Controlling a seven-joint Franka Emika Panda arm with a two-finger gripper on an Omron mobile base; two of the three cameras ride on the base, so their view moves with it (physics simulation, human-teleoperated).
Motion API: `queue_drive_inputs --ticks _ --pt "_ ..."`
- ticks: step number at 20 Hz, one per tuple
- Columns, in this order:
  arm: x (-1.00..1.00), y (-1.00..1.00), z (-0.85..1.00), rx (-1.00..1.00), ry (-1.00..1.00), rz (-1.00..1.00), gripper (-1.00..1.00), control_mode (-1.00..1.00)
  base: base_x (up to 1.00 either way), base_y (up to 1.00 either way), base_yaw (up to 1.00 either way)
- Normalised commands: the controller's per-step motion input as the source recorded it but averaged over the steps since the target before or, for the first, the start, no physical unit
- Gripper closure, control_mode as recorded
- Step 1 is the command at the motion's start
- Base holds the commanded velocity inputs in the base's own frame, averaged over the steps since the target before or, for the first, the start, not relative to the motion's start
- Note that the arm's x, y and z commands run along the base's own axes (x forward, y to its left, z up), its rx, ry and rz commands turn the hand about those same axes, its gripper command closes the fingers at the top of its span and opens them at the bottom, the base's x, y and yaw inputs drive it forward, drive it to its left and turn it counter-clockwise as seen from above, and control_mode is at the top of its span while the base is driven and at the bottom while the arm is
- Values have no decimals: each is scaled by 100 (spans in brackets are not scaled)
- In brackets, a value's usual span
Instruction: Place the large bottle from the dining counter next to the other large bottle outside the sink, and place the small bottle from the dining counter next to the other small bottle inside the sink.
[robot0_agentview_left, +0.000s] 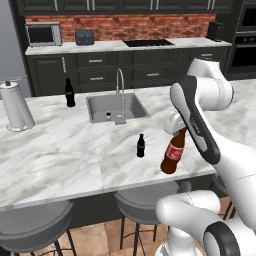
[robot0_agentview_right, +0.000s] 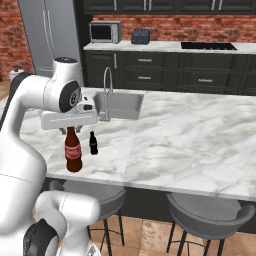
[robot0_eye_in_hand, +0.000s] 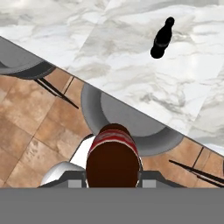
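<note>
Veined marble dining counter (robot0_agentview_left: 60, 155), brick backsplash (robot0_agentview_left: 120, 26)

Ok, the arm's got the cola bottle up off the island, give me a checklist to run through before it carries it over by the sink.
1. Grip: gripper shut on the brown cola bottle at its neck: ok.
2. Bottle lifted off the dining counter: ok in the hand view, where its base hangs over the stool and floor.
3. Bottle upright: not ok, tilted in the left base view.
4. Short black bottle apart from the held one: ok.
5. Tall black bottle standing left of the sink, outside it: ok.
6. Space beside it: cannot tell how much.
</note>
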Motion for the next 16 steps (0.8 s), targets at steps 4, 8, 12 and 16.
queue_drive_inputs --ticks 4,8,12,16 --pt "0 0 0 0 0 0 100 -100 0 0 0" --pt "0 0 0 0 0 0 100 -100 0 0 0" --pt "0 0 0 0 0 0 100 100 -14 58 0" --pt "0 0 0 0 0 0 100 100 -38 100 0"
